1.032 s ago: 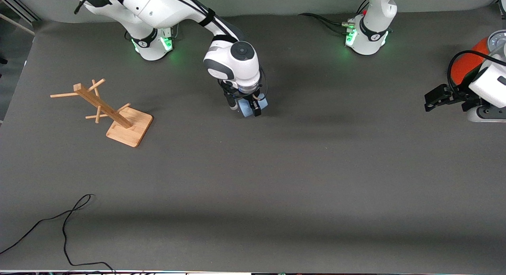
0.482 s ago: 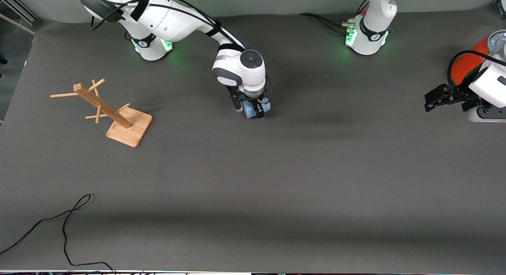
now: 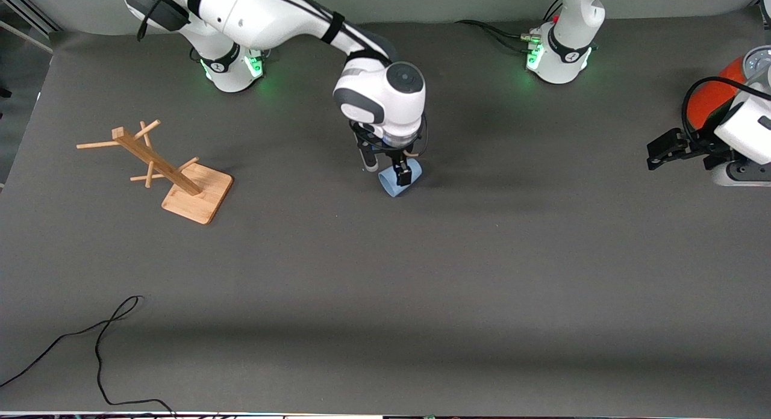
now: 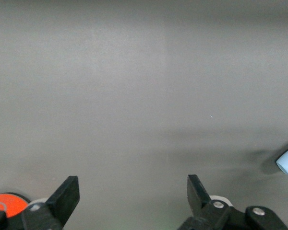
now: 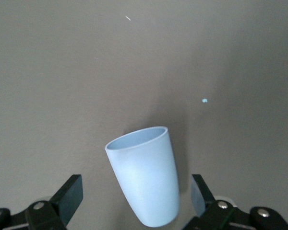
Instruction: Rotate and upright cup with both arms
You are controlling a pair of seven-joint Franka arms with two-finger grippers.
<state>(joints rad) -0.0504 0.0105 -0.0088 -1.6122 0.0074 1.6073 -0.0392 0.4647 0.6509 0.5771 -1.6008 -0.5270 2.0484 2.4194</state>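
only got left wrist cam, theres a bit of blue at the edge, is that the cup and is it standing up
Observer: Yes, that is the cup. It lies on its side on the table, not upright.
Operator: is the other arm holding it
Observer: No. The right claw hangs over it, open, one finger on each side with a gap to the cup. Your left claw waits open by the orange can.
Operator: anything else out there
Observer: A wooden rack stands toward the right arm's end of the table.
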